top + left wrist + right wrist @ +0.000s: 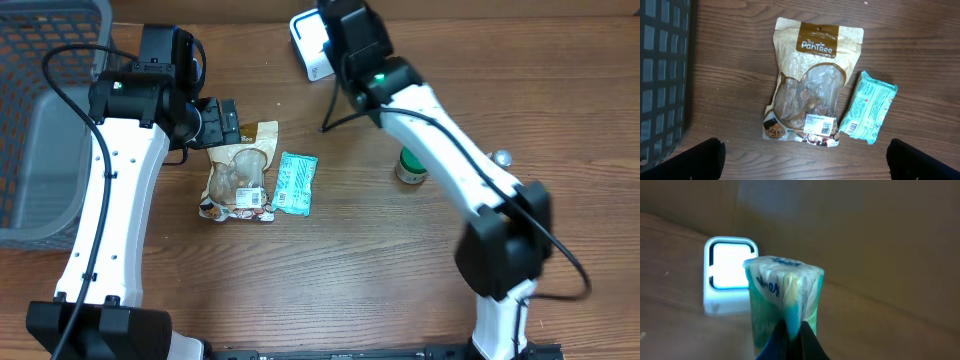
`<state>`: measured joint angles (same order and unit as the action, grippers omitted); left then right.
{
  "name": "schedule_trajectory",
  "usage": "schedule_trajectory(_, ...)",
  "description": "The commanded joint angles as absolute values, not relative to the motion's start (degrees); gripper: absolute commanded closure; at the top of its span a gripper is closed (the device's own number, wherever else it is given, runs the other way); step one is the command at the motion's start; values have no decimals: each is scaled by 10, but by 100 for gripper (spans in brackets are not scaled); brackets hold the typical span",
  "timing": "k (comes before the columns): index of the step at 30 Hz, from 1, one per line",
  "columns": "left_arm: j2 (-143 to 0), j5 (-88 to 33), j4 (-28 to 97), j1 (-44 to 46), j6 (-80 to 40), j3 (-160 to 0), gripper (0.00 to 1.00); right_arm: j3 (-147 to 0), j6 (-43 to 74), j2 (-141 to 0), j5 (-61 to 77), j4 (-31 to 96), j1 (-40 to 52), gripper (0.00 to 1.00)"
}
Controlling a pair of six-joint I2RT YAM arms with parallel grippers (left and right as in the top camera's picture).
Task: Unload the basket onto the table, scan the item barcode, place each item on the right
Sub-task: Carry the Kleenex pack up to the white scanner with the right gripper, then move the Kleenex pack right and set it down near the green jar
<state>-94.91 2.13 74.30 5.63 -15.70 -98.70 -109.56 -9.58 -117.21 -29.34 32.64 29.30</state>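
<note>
The left arm [112, 190] and the right arm [450, 160] are white shells with black joints and bases, thin black cables [93, 225] trailing along them, and a small green light [380, 78] by each wrist.

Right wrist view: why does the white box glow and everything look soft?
Right wrist view: the scanner window is blown out white, the teal pack in the right hand sits near the lens and blurs; left wrist view: even light, snack pouch print sharp.

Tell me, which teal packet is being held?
The held teal packet, pinched upright in the right gripper with jaws shut, in front of the white scanner. The other teal packet lies flat on the table beside the brown pouch.
</note>
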Motion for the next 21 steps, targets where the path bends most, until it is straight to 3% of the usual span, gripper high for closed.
schedule_trajectory(1, -954, 19, 743, 57, -152, -986, 0, -1103, 40, -1131, -274, 420, 295, 96)
schedule_trajectory(8, -954, 19, 743, 57, -152, -986, 0, -1085, 225, -1129, -117, 658, 295, 96)
schedule_trajectory(13, -954, 19, 743, 58, -152, -986, 1, -1007, 258, -1134, -41, 688, 296, 96)
schedule_trajectory(21, -954, 19, 743, 57, -152, -986, 0, -869, 273, -1134, -108, 658, 284, 96)
